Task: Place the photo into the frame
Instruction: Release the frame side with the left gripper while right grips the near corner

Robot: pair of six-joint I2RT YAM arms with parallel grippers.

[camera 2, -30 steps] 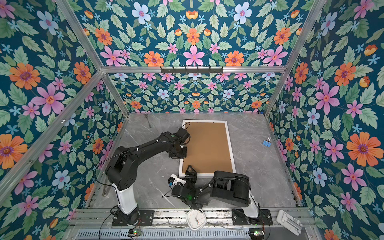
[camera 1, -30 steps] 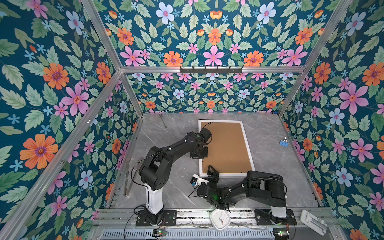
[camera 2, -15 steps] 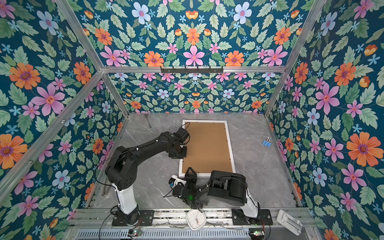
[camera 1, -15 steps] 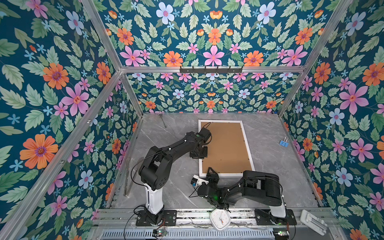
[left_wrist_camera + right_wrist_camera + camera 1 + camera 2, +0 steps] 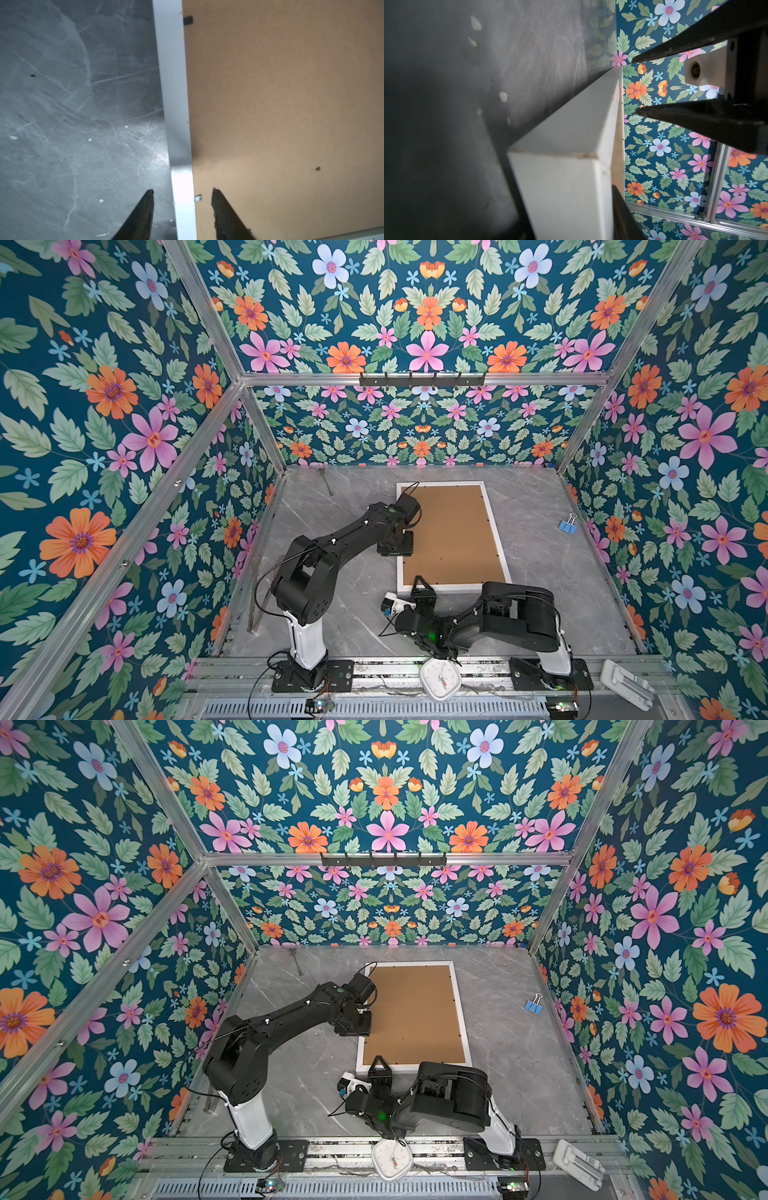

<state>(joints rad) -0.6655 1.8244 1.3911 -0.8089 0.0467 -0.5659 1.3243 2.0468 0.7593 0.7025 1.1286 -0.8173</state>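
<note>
The frame (image 5: 497, 531) (image 5: 461, 1011) lies face down on the grey table, its brown backing board (image 5: 451, 531) up. The photo is hidden. My left gripper (image 5: 395, 545) (image 5: 353, 1025) hangs over the frame's left side. In the left wrist view it (image 5: 182, 190) stands open, one finger over the table and one over the board, the white border (image 5: 174, 83) between them untouched. My right gripper (image 5: 419, 587) (image 5: 378, 1067) is at the frame's near left corner. In the right wrist view the white corner (image 5: 571, 135) fills the jaws, one finger (image 5: 620, 207) against its back.
A blue binder clip (image 5: 567, 526) lies on the table to the right of the frame. A white clock (image 5: 439, 676) and a white plastic piece (image 5: 627, 682) rest on the front rail. Flowered walls close in the table on three sides.
My left gripper has opened over the frame's left border. My right gripper has closed in on the frame's near left corner. Both arms have barely shifted.
</note>
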